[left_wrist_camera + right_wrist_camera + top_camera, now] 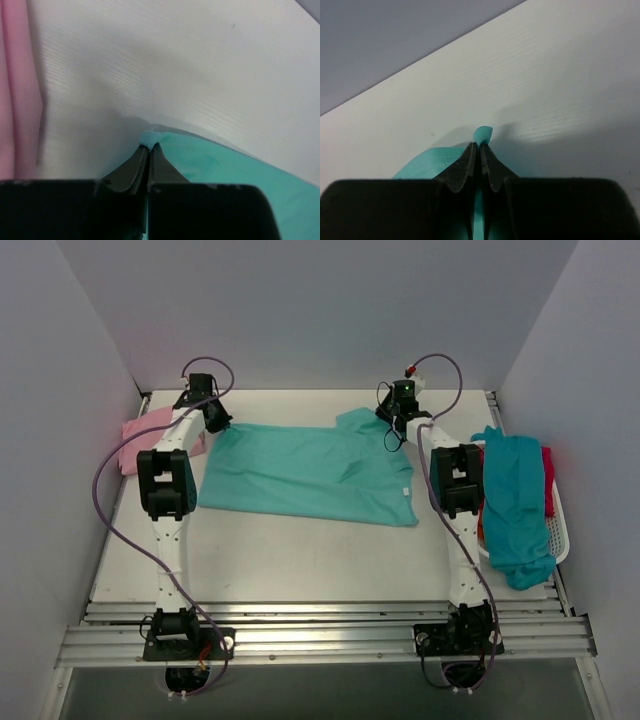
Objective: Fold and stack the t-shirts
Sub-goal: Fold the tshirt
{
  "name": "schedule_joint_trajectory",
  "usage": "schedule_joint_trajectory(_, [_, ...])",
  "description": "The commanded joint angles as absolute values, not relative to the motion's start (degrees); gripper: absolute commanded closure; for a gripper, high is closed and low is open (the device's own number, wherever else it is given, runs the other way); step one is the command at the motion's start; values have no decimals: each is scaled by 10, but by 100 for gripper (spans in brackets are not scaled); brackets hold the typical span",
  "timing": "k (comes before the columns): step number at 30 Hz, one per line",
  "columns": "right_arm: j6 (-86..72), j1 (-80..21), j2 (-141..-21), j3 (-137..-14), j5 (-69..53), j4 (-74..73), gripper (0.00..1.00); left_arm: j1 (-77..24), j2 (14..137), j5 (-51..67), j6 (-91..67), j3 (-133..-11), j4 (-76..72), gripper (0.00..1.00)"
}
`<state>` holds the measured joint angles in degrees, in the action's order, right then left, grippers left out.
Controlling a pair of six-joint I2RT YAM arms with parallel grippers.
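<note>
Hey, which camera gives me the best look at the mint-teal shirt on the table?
Top external: the whole mint-teal shirt lies spread out there. Each wrist view shows only a small pinched bit of its fabric, held in the left gripper or the right gripper.

A white bench with a fine ribbed grain is enclosed by a pale grey back wall, a left wall and a right wall. Along its near edge, aluminium rails are laid across the full width. A white basket is set at the bench's right edge, just beside the right wall. Only its slotted outer rim can be seen.
</note>
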<state>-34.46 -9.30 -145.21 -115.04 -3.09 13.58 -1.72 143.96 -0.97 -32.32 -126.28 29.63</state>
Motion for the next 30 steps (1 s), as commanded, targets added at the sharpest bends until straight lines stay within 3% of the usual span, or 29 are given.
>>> schedule_joint_trajectory(1, [-328,-108,-1369,-1125,-18,140,100,-12,1357,-14,-309,-1231,258,98])
schedule_joint_trajectory(14, [-316,-133,-1232,-992,-2,160,100,-12,1253,-27,-294,-1101,230,98])
schedule_joint_trajectory(30, [-323,-163,-1012,-693,44,228,100,-4,1104,-44,-282,-868,150,98])
